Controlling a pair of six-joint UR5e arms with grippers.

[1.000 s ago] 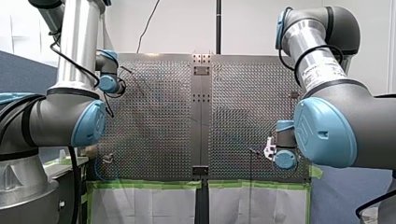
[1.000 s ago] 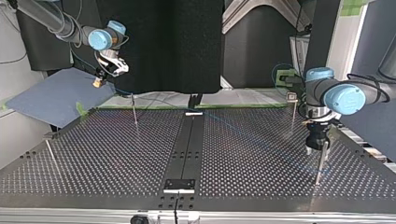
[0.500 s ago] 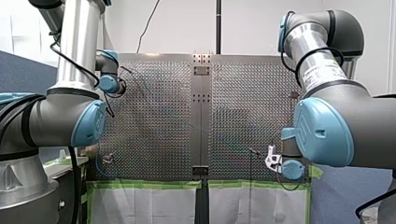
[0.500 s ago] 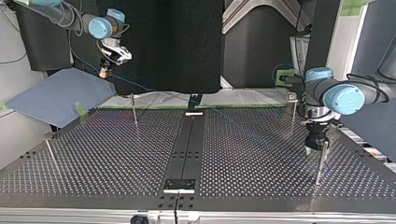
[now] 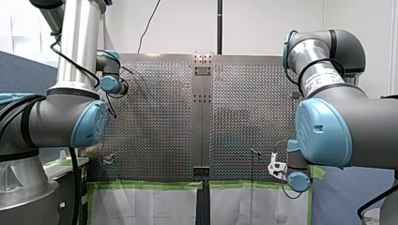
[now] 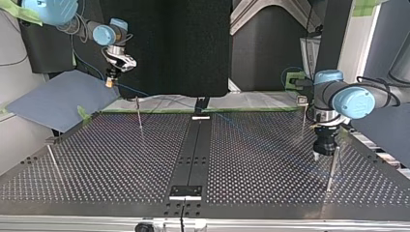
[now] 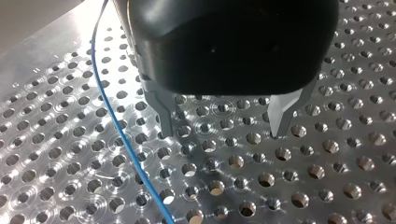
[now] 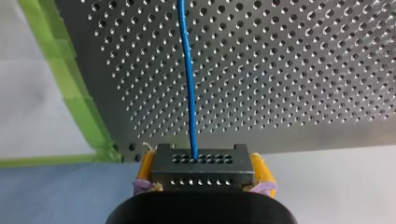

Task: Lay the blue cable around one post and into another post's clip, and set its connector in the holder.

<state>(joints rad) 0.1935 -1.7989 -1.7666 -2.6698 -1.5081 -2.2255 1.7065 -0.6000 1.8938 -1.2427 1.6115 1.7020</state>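
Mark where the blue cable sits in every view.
Front view: too faint to make out.
Top view: blue cable trails from my right pincer.
Left wrist view: cable passes beside my open left pincer.
Right wrist view: cable leaves the connector in the pincer.
Shared landmark: the perforated table.

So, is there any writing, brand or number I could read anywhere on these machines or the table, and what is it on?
Nothing here can be read.
Too blurred to read: the print on the white label on my right arm.
No lettering shows on the connector or the table.
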